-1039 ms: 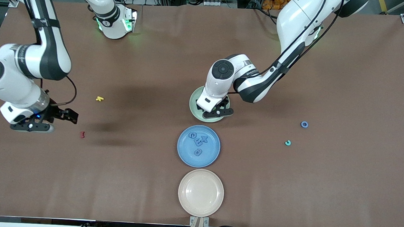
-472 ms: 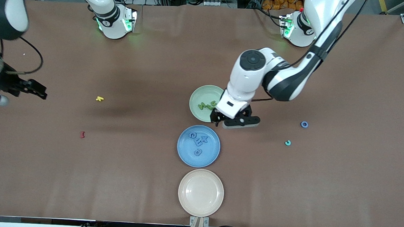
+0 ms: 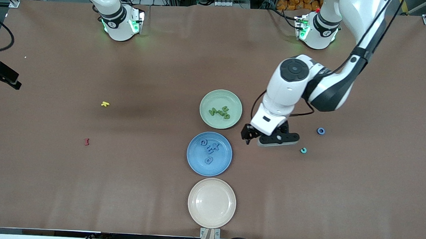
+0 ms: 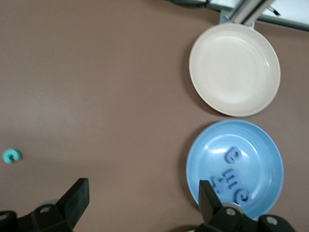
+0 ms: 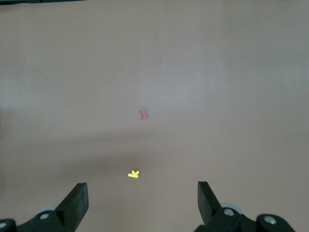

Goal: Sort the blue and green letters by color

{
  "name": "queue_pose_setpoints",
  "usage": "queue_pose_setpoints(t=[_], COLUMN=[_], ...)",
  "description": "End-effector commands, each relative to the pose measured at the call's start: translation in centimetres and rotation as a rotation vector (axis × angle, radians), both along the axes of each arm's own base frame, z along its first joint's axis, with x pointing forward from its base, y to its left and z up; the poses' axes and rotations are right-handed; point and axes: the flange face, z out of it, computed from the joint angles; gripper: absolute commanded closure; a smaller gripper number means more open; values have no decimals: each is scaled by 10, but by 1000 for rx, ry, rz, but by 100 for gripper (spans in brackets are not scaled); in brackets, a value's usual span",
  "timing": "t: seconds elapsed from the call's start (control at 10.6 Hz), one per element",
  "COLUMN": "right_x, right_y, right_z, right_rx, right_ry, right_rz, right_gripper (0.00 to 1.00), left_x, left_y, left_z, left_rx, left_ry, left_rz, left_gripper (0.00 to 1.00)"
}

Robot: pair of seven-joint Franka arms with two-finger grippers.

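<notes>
Several olive green letters [image 3: 219, 112] lie in the pale green plate [image 3: 207, 97]. Several blue letters [image 3: 209, 148] [image 4: 233, 155] lie in the blue plate [image 3: 192, 162] [image 4: 270, 145]. A blue ring letter [image 3: 320, 131] and a teal letter [image 3: 303, 150] [image 4: 11, 155] lie loose on the table toward the left arm's end. My left gripper [image 3: 248, 135] [image 4: 142, 203] hangs open and empty over bare table between the green plate and the teal letter. My right gripper [image 3: 3, 75] [image 5: 142, 200] is open and empty over the table's edge at the right arm's end.
An empty beige plate [image 3: 212, 203] [image 4: 234, 70] sits nearest the front camera, in line with the other two plates. A yellow letter [image 3: 105, 104] [image 5: 133, 174] and a dark red letter [image 3: 86, 141] [image 5: 144, 114] lie toward the right arm's end.
The left gripper opened and moved off the green plate toward the left arm's end, uncovering the green letters. The right arm drew back toward its end of the table.
</notes>
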Motion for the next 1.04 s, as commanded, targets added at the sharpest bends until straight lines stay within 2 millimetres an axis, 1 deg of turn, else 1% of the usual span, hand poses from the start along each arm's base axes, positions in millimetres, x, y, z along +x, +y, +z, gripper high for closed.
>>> queue_pose_setpoints(t=[0.0, 0.09, 0.19, 0.28, 0.38, 0.47, 0.57, 0.66, 0.76, 0.85, 0.94], right_x=[-4, -6, -4, -4, -4, -5, -4, -3, -2, -1, 0], right_y=[4, 9, 17, 32, 45, 52, 53, 53, 52, 49, 49], right_z=[25, 22, 18, 18, 17, 16, 15, 14, 14, 15, 16], right_rx=[4, 8, 7, 10, 12, 13, 13, 12, 14, 12, 14], right_ry=[12, 40, 48, 51, 63, 66, 64, 61, 56, 53, 43], right_rz=[-2, 2, 11, -9, -43, -42, -42, -42, -43, -48, -49], right_gripper=[0, 0, 0, 0, 0, 0, 0, 0, 0, 0, 0], left_x=[4, 5, 7, 10, 16, 19, 22, 29, 32, 36, 35], left_y=[29, 34, 42, 51, 68, 79, 87, 108, 122, 143, 157], left_z=[19, 18, 18, 20, 21, 20, 23, 28, 31, 32, 42], left_rx=[44, 59, 71, 79, 100, 117, 130, 148, 142, 138, 109], left_ry=[-19, -4, 6, 7, 6, 14, 16, 18, 33, 57, 75], left_rz=[-46, -40, -33, -29, -60, -94, -118, -129, -159, -204, -243], left_gripper=[0, 0, 0, 0, 0, 0, 0, 0, 0, 0, 0])
